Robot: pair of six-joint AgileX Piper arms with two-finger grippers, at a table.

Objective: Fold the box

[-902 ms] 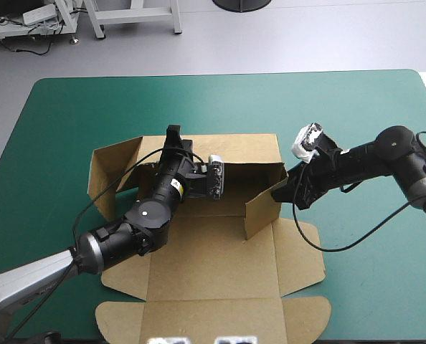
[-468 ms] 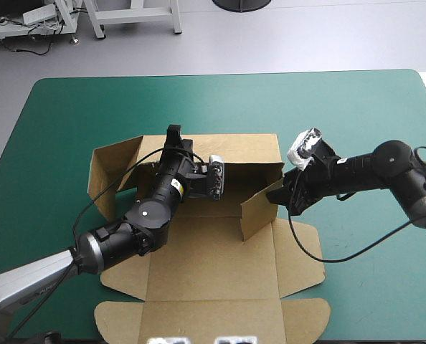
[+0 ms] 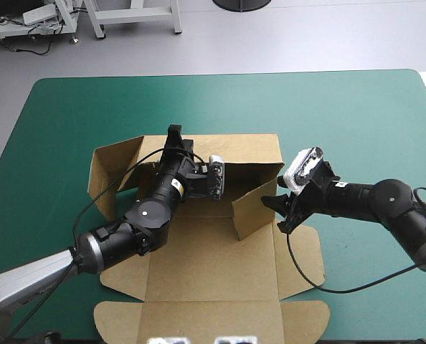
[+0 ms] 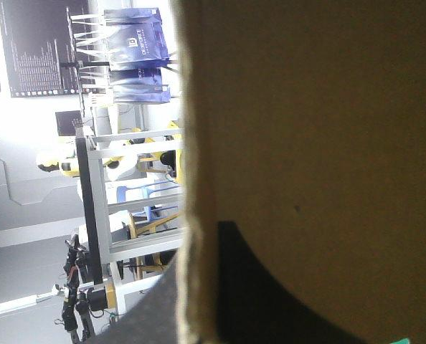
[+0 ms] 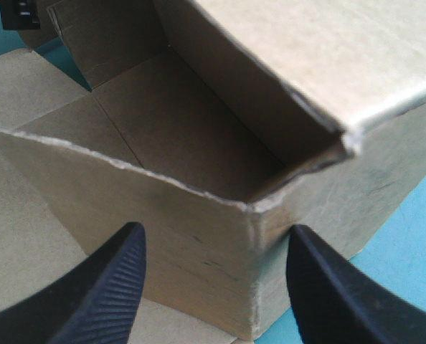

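The brown box (image 3: 213, 265) lies part-raised mid-table, its far wall up and its lid panel flat toward the near edge. At the top of that far wall sits my left gripper (image 3: 173, 133). In the left wrist view the board's (image 4: 306, 107) edge runs between the black fingers, with the left gripper (image 4: 199, 252) shut on it. My right gripper (image 3: 276, 213) stands open against the outside of the right side flap (image 3: 252, 208), which leans inward. The right wrist view has that flap's corner (image 5: 256, 208) just ahead of the right gripper (image 5: 214, 233), fingers apart.
The left side flap (image 3: 112, 172) stands raised and angled outward. Rounded tabs (image 3: 306, 312) of the lid lie flat near the table's front edge. Bare teal-green cover (image 3: 342, 115) stretches beyond the box and to its right.
My right gripper has moved left and toward the near edge, and the right side flap has swung further inward with it. The left arm has stayed still.
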